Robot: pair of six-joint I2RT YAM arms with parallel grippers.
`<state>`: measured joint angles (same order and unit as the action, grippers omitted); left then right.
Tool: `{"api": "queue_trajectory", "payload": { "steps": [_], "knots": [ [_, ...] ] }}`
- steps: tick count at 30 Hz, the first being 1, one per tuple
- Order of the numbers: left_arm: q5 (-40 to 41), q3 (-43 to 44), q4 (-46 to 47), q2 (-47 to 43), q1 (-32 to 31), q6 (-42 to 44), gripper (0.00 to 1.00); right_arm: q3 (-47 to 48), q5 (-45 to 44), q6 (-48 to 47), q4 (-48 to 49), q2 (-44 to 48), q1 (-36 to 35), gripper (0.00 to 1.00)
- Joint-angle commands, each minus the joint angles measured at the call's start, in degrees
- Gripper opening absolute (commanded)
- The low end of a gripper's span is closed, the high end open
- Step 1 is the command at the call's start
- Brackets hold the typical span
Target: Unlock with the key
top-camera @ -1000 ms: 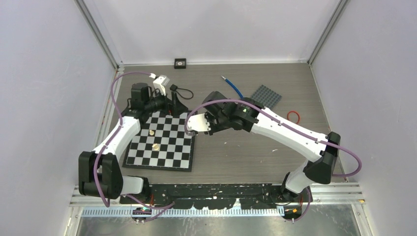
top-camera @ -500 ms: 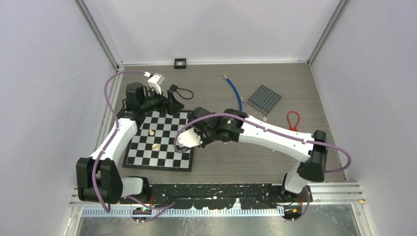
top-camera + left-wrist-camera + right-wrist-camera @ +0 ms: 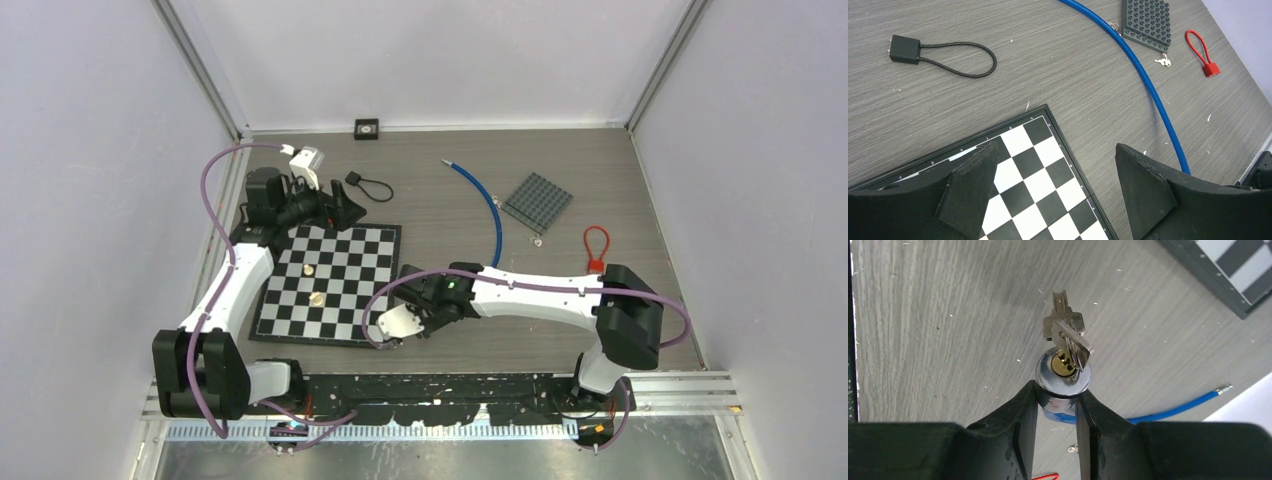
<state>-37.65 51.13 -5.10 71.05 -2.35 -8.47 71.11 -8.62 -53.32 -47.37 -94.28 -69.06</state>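
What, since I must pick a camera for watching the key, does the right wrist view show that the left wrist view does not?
Only the right wrist view: the right tool shut on the chrome lock cylinder, with a bunch of keys at its brass keyhole. Only the left wrist view: the open left tool, the black cable lock and the grey stud plate. Both: the blue cable, a corner of the chessboard and the wooden table.

Cable lock (image 3: 353, 178) behind chessboard (image 3: 350, 272), baseplate (image 3: 538, 197) far right
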Motion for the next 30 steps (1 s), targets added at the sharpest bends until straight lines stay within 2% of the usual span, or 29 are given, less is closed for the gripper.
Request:
{"api": "queue_trajectory", "payload": {
  "steps": [1,6,11,14,15,17,23,30],
  "knots": [
    [-1.1,0.0,0.4,-0.7,0.4,0.5,0.89,-3.4,-0.3,0.2,7.6,-0.6,-0.7,0.06],
    [-1.8,-0.2,0.5,-0.4,0.3,0.4,0.89,-6.2,-0.9,1.9,10.6,-2.9,-0.7,0.16],
    [-2.2,-0.6,1.1,0.0,0.4,1.0,0.89,-6.7,-0.5,5.2,13.4,-4.5,-0.7,0.33],
    [-2.1,-0.9,1.4,-0.6,0.3,1.7,0.89,-6.9,0.0,6.0,13.5,-4.7,-0.7,0.52],
    [-2.0,-1.1,1.7,-0.8,0.3,1.9,0.89,-7.1,0.4,6.3,13.5,-4.3,-0.7,0.64],
    [-1.8,-1.2,1.9,-1.1,0.3,2.4,0.90,-7.1,1.2,6.7,13.0,-3.1,-0.7,0.80],
    [0.4,-1.4,2.1,-1.1,0.4,3.8,0.92,-5.1,2.9,8.0,10.7,1.4,0.8,0.86],
    [4.5,-1.7,3.1,-2.0,0.3,5.3,0.99,-1.3,14.7,14.6,8.8,8.5,13.3,0.89]
  ]
}}
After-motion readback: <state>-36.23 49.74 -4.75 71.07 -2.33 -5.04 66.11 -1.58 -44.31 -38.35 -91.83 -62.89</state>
